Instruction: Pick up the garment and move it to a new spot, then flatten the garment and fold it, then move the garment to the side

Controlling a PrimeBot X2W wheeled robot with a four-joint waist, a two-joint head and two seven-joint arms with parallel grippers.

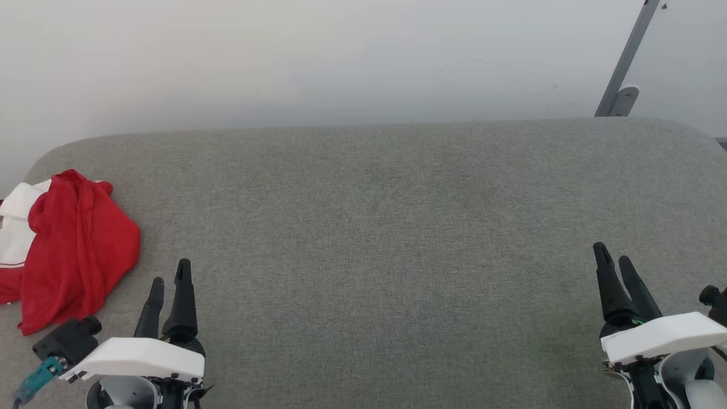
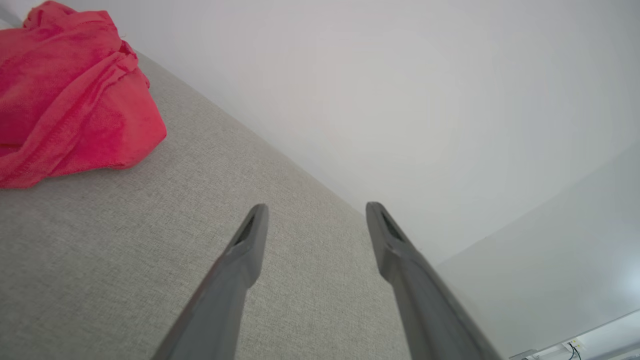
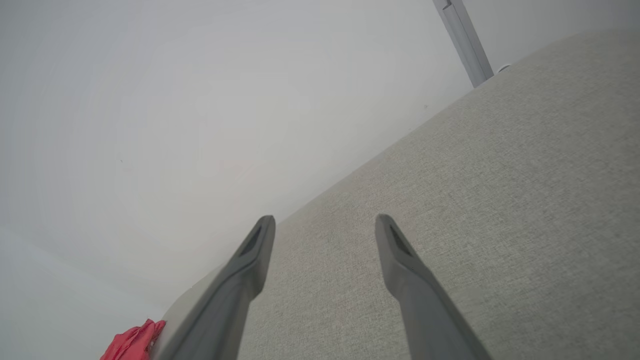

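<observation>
Nothing written, numbered or branded can be read in any view. The red thin-fabric T-shirt with a white sleeve (image 1: 79, 244) lies crumpled at nine o'clock on the grey woven-fabric surface (image 1: 369, 227), and its folds show no legible print.

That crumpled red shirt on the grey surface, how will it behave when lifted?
Probably floppy: the garment lies in soft folds, so it should drape from any pinch. Likely light; the fabric looks thin. Pushed, it may bunch on the grey surface rather than slide.
</observation>
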